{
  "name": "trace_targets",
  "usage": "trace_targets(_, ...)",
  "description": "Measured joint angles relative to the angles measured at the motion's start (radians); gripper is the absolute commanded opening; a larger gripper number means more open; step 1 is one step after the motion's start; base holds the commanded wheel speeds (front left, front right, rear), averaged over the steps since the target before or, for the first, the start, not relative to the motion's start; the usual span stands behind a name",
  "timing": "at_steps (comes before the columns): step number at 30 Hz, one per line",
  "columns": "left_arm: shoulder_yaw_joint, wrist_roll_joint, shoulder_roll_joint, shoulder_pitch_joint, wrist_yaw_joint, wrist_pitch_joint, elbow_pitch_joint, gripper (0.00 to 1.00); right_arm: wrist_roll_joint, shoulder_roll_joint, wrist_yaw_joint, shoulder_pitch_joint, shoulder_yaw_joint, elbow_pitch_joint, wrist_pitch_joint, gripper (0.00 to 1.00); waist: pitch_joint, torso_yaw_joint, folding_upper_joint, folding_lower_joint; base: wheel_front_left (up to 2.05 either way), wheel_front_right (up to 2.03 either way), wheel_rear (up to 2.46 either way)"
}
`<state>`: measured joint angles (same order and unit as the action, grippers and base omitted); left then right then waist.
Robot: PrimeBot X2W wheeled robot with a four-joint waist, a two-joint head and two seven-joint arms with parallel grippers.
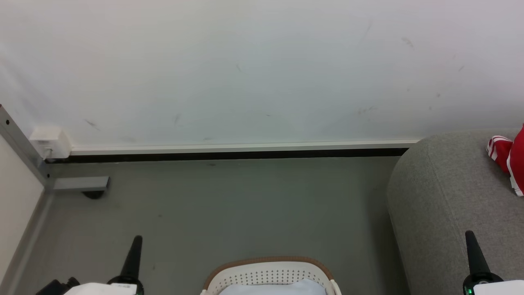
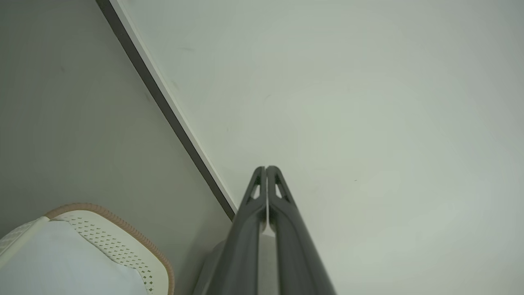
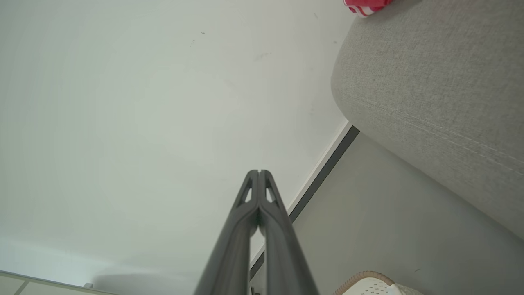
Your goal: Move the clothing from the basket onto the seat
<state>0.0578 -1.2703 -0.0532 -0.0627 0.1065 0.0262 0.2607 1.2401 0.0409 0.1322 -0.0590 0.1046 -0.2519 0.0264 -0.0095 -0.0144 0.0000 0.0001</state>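
Observation:
The cream-white basket (image 1: 268, 273) with a tan rim sits on the floor at the bottom centre of the head view, holding a plain pale bluish-white cloth (image 1: 273, 288). Its rim (image 2: 118, 227) also appears in the left wrist view, and a corner (image 3: 366, 282) in the right wrist view. Red and white striped clothing (image 1: 507, 157) lies on the grey seat (image 1: 446, 205) at the right; a bit of it (image 3: 364, 6) peeks over the seat's edge (image 3: 430, 78). My left gripper (image 1: 136, 239) is shut and empty, left of the basket. My right gripper (image 1: 470, 235) is shut and empty over the seat's front.
A white wall (image 1: 262, 69) with a dark baseboard (image 1: 229, 155) runs behind the grey floor (image 1: 229, 205). At the far left stand a grey metal leg with a foot (image 1: 77, 184) and a small white box (image 1: 49, 141) on the wall.

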Motion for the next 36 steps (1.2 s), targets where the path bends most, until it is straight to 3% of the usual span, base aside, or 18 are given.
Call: trace_targets(36,0.046,-0.273,0.003,-0.036,0.017,0.071,-0.011,0.0,0.302,0.004,0.0,-0.039,0.006,0.002,0.072,0.0,0.01,0.011,0.0,0.0,0.0,0.0,0.0)
